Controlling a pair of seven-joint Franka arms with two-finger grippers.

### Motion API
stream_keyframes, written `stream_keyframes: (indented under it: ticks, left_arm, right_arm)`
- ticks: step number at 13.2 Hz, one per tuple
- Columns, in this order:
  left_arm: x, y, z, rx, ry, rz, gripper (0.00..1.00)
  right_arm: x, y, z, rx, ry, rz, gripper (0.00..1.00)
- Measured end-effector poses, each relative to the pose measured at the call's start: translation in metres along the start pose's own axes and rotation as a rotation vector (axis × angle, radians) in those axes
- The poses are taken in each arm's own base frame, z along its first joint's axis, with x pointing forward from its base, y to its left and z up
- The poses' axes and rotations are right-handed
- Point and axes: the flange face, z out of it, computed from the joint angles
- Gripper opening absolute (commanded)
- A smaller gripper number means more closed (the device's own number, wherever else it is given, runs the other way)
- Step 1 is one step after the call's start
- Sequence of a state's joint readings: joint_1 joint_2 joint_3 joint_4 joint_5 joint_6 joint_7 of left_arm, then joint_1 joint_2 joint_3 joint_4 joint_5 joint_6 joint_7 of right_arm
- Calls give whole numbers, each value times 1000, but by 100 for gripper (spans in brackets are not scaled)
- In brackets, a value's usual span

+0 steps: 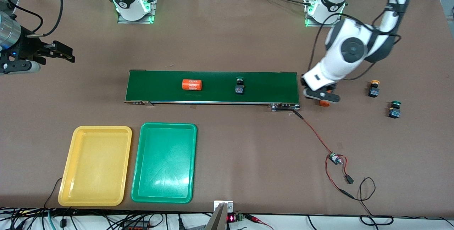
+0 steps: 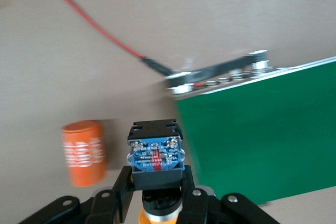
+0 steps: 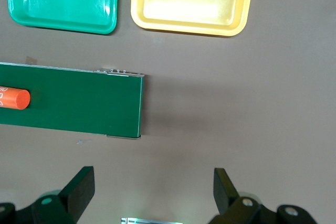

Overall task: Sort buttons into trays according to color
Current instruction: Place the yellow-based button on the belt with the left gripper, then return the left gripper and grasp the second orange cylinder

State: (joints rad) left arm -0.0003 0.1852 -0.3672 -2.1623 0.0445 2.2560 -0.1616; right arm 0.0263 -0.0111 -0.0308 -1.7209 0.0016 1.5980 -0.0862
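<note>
A yellow-orange button [image 2: 156,163] sits clamped in the left end effector [image 2: 156,192], whose two black fingers [image 2: 122,187] press against the sides of its black body; the blue terminal face of the switch points up toward the wrist, and the orange cap shows down between the fingers. In the front view the left end effector [image 1: 321,93] hangs over the brown surface [image 1: 227,28] just off the conveyor belt's [image 1: 212,87] end nearest the left arm, and the held button is mostly hidden under the hand. Directly beneath and beside it lies an orange cylinder with white numerals [image 2: 84,152], resting on the surface next to the belt's corner, where a red wire [image 2: 89,22] runs up to the belt's metal frame. A green button [image 1: 240,85] stands on the belt, and a second orange cylinder [image 1: 192,84] lies on the belt toward the right arm's end. Another yellow-orange button [image 1: 373,88] and another green button [image 1: 394,109] stand on the surface toward the left arm's end of it, the green one nearer to the front camera. The yellow tray [image 1: 95,166] and the green tray [image 1: 164,162] lie side by side, nearer to the front camera than the belt, the yellow one closer to the right arm's end; both hold nothing. The right end effector [image 1: 58,52] waits over the surface at the right arm's end, well apart from the belt, its fingers [image 3: 79,187] spread wide and holding nothing.
</note>
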Motion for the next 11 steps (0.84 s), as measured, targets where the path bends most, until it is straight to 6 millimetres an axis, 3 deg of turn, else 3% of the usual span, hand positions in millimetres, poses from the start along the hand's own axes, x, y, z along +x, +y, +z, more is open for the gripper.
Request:
stream_keyframes:
  ticks: [2, 4, 7, 8, 9, 10, 11]
  left_arm:
    - [-2, 44, 11, -2, -16, -37, 0]
    - [0, 75, 22, -9, -27, -88, 0]
    - [7, 99, 48, -40, -15, -127, 0]
    - [8, 106, 60, -51, -14, -133, 8]
    - [9, 112, 69, -60, -13, -139, 73]
    - [10, 114, 70, -63, -11, -142, 100]
    - [11, 115, 68, -65, -6, -146, 100]
  right_arm:
    - [0, 0, 0, 0, 0, 0, 100]
    - [0, 0, 0, 0, 0, 0, 100]
    - [0, 0, 0, 0, 0, 0, 100]
    - [0, 0, 0, 0, 0, 0, 100]
    - [0, 0, 0, 0, 0, 0, 100]
    - [0, 0, 0, 0, 0, 0, 100]
    - [0, 0, 0, 0, 0, 0, 100]
